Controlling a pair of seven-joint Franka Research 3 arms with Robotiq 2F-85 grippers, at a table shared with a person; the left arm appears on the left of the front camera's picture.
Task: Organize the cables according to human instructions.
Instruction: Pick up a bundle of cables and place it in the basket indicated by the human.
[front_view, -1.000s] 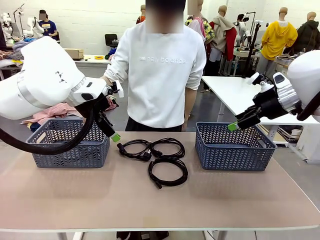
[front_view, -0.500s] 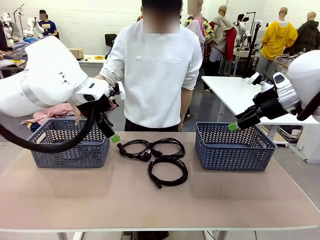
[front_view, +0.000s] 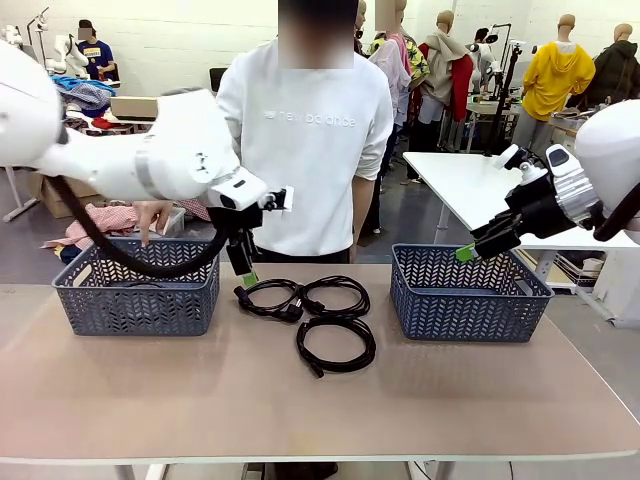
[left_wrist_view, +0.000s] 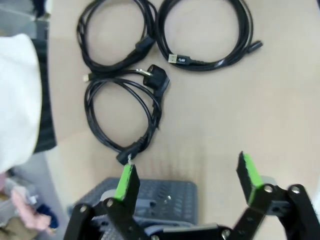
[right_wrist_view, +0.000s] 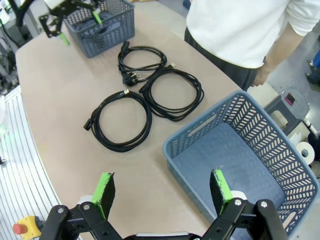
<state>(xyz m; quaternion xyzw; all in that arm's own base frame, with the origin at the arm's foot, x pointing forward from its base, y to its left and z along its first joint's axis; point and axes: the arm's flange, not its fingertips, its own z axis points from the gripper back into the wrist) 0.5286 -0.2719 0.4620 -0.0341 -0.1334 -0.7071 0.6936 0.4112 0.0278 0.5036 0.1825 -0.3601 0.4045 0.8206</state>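
Cables (front_view: 335, 320) lie on the bench (front_view: 200, 400), in the middle, between two blue baskets. I can see three black coils there. Two sit side by side at the back and touch each other. One sits in front, nearer the robot, and touches them too.

The left fingers (front_view: 246, 276) are spread wide and hold nothing. They hang well above the coil on the left, beside the left basket (front_view: 135, 305).

The right fingers (front_view: 465, 253) are spread wide too and hold nothing. They hang over the right basket (front_view: 465, 305).

The person (front_view: 305, 150) stands at the far side of the bench. One hand (front_view: 150, 215) is over the back edge of the left basket, with its fingers pointing down.
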